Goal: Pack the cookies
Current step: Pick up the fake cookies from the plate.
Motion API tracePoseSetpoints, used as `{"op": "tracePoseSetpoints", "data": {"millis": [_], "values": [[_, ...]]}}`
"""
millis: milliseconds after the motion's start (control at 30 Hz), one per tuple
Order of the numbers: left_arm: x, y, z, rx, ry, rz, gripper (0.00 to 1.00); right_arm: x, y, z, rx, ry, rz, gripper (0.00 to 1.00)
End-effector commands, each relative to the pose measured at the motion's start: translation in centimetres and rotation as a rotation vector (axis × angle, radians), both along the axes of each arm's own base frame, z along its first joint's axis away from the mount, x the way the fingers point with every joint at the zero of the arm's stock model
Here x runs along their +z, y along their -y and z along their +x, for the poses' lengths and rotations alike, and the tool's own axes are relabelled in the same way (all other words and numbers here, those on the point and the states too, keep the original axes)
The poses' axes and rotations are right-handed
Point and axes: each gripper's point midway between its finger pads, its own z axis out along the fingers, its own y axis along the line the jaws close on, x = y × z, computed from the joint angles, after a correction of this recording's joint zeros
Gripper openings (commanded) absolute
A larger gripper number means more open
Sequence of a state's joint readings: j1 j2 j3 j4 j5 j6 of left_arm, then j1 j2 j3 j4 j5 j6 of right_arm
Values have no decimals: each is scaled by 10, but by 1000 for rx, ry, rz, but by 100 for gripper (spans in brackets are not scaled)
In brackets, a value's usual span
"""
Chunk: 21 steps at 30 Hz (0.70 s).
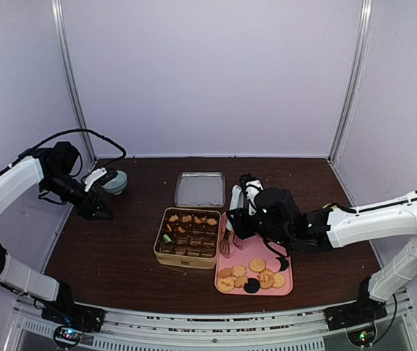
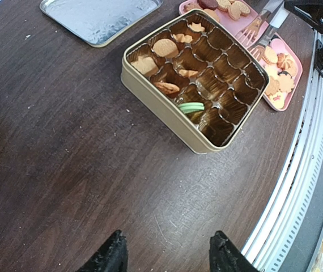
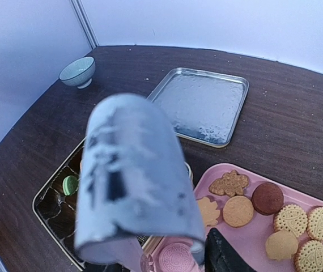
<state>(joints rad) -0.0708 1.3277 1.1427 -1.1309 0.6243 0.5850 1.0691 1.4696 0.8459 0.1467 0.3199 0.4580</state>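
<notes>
Cookies (image 1: 252, 276) lie on the pink tray (image 3: 306, 195), a few in the tin (image 1: 186, 262) beside it. With the right gripper (image 1: 236, 216) clamped on the tongs (image 1: 227, 243) above the tray and the left gripper (image 2: 167, 258) spread-fingered, idle, a hard squeeze could crack one, a loose pinch drop it. They rest flat, faces up; many round, some not.

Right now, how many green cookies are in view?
1. The green cookie sits in the gold tin, left column from above, third compartment from the far end. None shows on the pink tray, though the right arm covers part of it.
</notes>
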Motion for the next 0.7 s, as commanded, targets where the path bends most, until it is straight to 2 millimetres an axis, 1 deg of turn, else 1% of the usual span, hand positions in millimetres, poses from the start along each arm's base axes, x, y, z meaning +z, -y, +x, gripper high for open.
{"op": "tracePoseSetpoints", "data": {"millis": [0,100,167,467,667], "values": [[8,-1,3,2,20,-13,53,0,1,-5,9,-12,40,44],[8,0,3,2,19,-14,53,-4,4,-7,3,-17,42,43],[8,-1,2,2,22,-12,53,-5,6,-7,0,-7,39,40],[9,-2,1,4,31,-4,53,15,7,2,-27,127,37,40],[10,-2,1,4,31,-2,53,16,0,5,-18,150,59,42]]}}
